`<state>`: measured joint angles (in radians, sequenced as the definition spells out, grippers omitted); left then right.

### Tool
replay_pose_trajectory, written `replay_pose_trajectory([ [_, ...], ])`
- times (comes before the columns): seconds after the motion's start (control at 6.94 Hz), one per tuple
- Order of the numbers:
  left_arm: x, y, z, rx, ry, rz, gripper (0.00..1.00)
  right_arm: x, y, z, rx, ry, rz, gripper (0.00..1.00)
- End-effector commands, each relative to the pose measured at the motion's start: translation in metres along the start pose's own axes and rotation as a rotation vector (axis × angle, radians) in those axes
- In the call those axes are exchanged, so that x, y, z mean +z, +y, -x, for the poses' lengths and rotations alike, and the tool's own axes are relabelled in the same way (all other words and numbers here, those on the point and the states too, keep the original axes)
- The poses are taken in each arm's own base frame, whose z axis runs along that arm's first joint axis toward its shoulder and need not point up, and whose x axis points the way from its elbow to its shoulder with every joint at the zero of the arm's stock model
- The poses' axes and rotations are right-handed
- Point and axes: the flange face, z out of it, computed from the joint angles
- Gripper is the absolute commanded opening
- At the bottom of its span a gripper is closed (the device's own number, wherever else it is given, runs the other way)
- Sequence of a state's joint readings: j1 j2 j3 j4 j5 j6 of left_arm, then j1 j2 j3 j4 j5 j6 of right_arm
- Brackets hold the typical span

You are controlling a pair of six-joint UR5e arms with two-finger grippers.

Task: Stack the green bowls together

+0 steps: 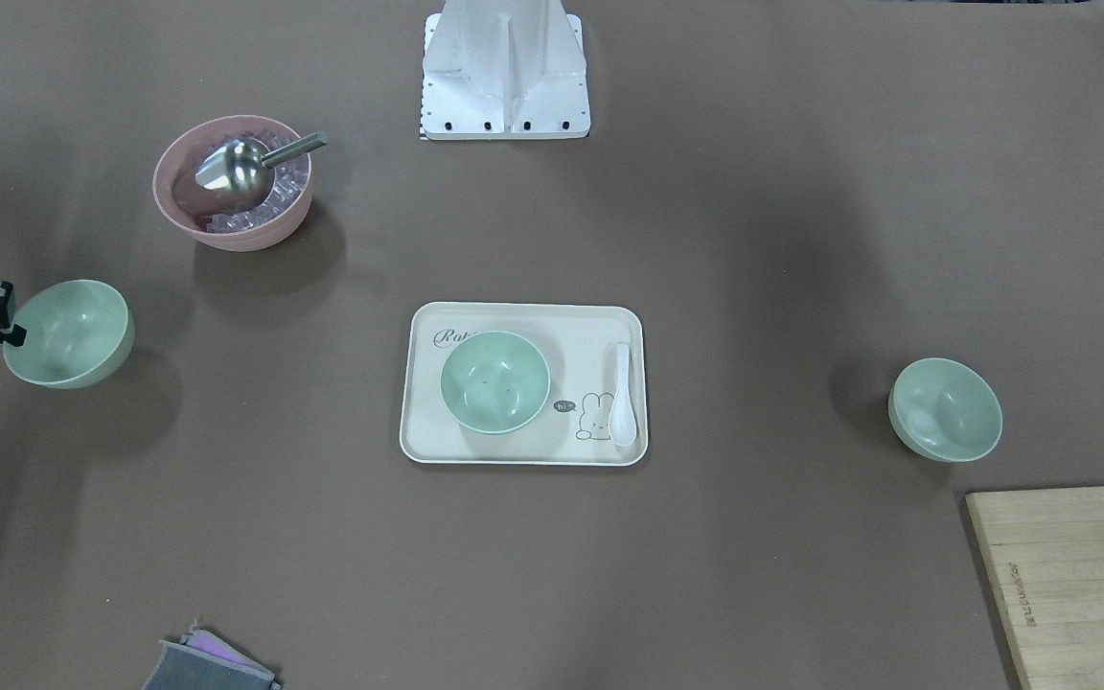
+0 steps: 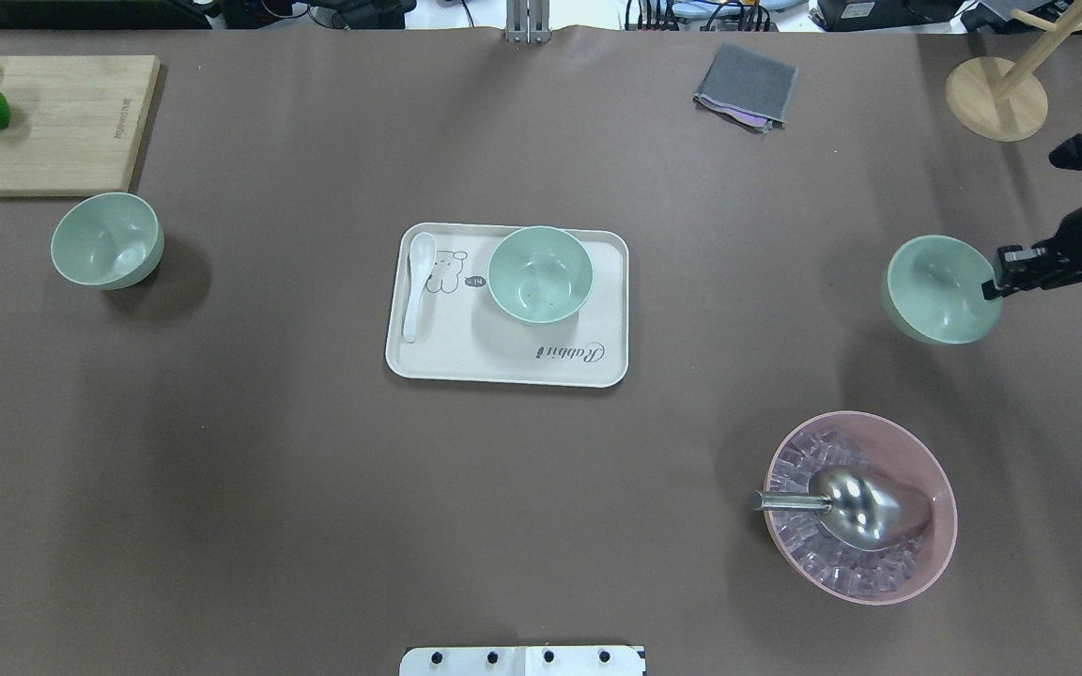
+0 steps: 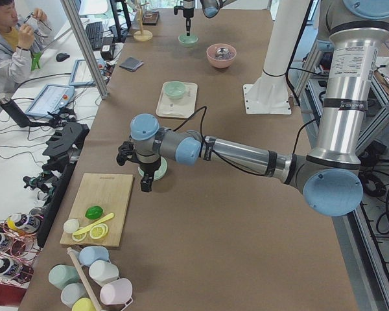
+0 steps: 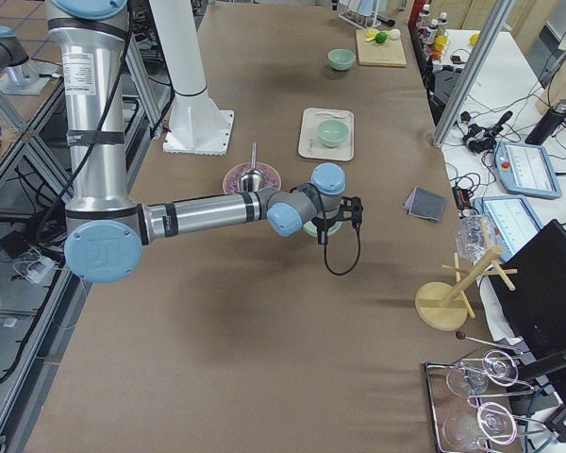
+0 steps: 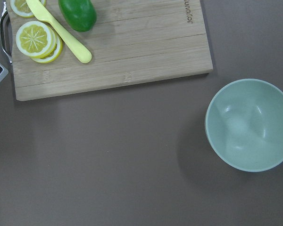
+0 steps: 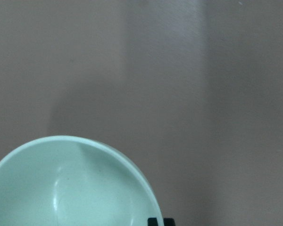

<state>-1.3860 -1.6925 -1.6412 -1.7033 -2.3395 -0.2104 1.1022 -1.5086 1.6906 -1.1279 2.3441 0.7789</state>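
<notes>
Three pale green bowls show. One (image 2: 540, 274) sits on the cream tray (image 2: 503, 361) in the middle. One (image 2: 107, 240) stands on the table on my left, near the cutting board; it also shows in the left wrist view (image 5: 249, 125). My right gripper (image 2: 990, 289) is shut on the rim of the third bowl (image 2: 937, 289), which looks slightly raised and tilted; in the right wrist view a fingertip (image 6: 155, 221) shows at the rim of this bowl (image 6: 75, 188). My left gripper (image 3: 146, 183) hangs above the table beside the left bowl (image 3: 161, 170); I cannot tell whether it is open or shut.
A pink ribbed bowl (image 2: 917, 573) with ice and a metal scoop (image 2: 856, 502) stands near the robot on its right. A white spoon (image 2: 417, 286) lies on the tray. A wooden cutting board (image 2: 53, 122) holds lime, lemon slices and a knife. A grey cloth (image 2: 746, 86) and a wooden stand (image 2: 996, 99) lie far right.
</notes>
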Motion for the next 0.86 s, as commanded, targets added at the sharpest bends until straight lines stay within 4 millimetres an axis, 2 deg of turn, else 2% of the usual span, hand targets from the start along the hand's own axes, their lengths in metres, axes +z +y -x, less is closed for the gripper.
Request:
replay_pose_trajectory([
  [0.0,0.075,-0.021,-0.041,0.001,0.037,0.023,0.97,0.002,-0.022,0.126,0.122,-0.106,0.01,0.0],
  [0.14,0.097,-0.035,-0.055,-0.021,0.056,0.021,0.95,0.009,-0.023,0.184,0.201,-0.124,0.03,0.0],
  [0.29,0.121,-0.046,-0.086,-0.011,0.068,0.049,0.91,-0.001,-0.033,0.235,0.245,-0.118,0.025,0.0],
  [0.43,0.136,-0.053,-0.089,-0.006,0.039,0.054,0.88,0.0,-0.031,0.276,0.255,-0.114,0.015,0.0],
  [0.58,0.16,-0.048,-0.093,0.014,0.034,0.072,0.83,0.003,-0.025,0.307,0.276,-0.126,0.01,0.0],
  [0.72,0.17,-0.046,-0.095,0.024,0.035,0.08,0.75,0.008,-0.018,0.333,0.303,-0.132,0.0,0.0],
])
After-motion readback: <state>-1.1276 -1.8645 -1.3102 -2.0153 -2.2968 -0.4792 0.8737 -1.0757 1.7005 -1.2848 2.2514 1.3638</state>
